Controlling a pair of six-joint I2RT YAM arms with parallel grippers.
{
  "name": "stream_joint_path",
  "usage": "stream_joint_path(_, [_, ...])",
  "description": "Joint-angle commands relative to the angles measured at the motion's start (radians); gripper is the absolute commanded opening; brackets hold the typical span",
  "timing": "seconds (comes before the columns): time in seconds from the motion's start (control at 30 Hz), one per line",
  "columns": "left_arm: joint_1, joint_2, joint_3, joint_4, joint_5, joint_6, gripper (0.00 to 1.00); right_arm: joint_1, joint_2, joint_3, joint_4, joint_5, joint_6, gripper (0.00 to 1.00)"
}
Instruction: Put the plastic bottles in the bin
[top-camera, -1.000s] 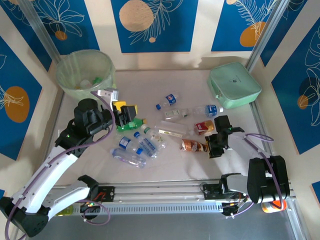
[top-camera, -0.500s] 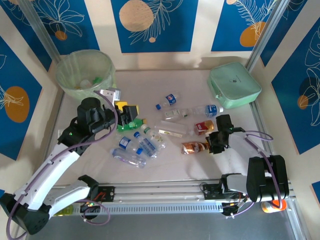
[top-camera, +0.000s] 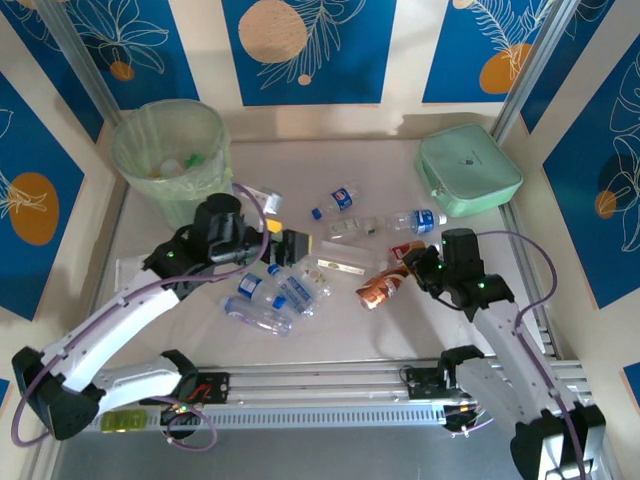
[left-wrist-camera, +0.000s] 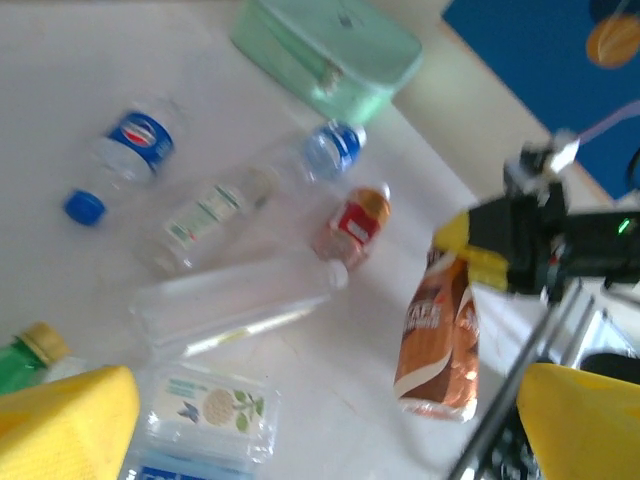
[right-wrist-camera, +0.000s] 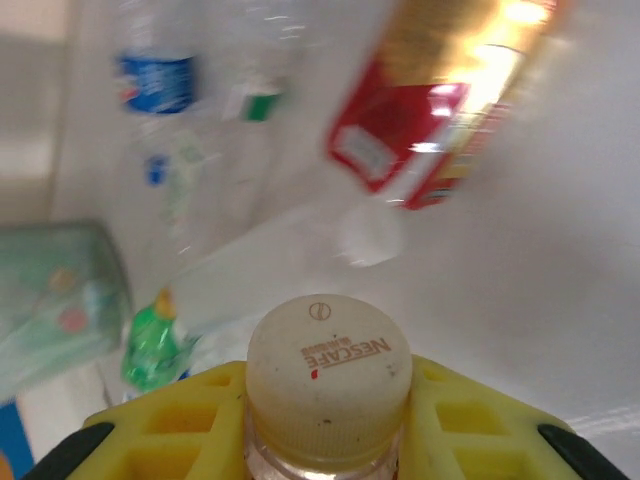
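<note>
- The bin (top-camera: 128, 150) stands at the far left corner of the worktop (top-camera: 330, 330), lined with a pale green bag.
- To the right of the bin and nearer the arms, the left end effector (top-camera: 292, 245) hovers over the worktop. Its yellow fingers (left-wrist-camera: 66, 424) are spread wide with nothing between them.
- Just nearer than that, a cluster of crushed clear bottles (top-camera: 272, 296) with blue labels lies flat. A green bottle (left-wrist-camera: 22, 360) peeks out beside one finger.
- Further right from the bin, a long clear bottle (top-camera: 345, 262) lies on its side, with a blue-capped bottle (top-camera: 335, 198) beyond it.
- Further right again, the right end effector (top-camera: 414, 266) is pinching a brown-labelled bottle (top-camera: 378, 290) at the neck, just under its cap. The bottle's body slants away towards the bin's side.
- A red-labelled bottle (top-camera: 405, 250) lies just beside that end effector.
- Farthest right from the bin, against the back, sits a mint-green case (top-camera: 467, 170).
</note>
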Motion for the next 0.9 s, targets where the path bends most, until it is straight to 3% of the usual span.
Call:
stream_joint_path(0.0, [-0.068, 0.073, 0.023, -0.026, 0.025, -0.020, 1.00, 0.071, -0.049, 0.082, 0.042, -0.027, -0.140, 0.25])
stream_joint_path(0.13, [-0.133, 0.155, 0.054, -0.037, 0.048, -0.021, 0.99, 0.190, -0.054, 0.160, 0.049, 0.031, -0.200, 0.23])
stream_joint_path(0.27, [-0.187, 0.199, 0.053, 0.033, 0.159, -0.031, 0.99, 0.281, -0.052, 0.213, 0.030, 0.116, -0.221, 0.22])
stream_joint_path(0.47, [-0.222, 0.231, 0.022, 0.132, 0.206, -0.074, 0.99, 0.278, -0.062, 0.186, 0.118, 0.024, -0.144, 0.21])
stream_joint_path(0.63, [-0.225, 0.240, 0.000, 0.238, 0.284, -0.126, 1.00, 0.297, -0.065, 0.170, 0.122, 0.028, -0.140, 0.19])
stream_joint_path(0.87, [-0.231, 0.282, 0.025, 0.266, 0.312, -0.137, 0.91, 0.332, -0.064, 0.162, 0.174, -0.018, -0.155, 0.18])
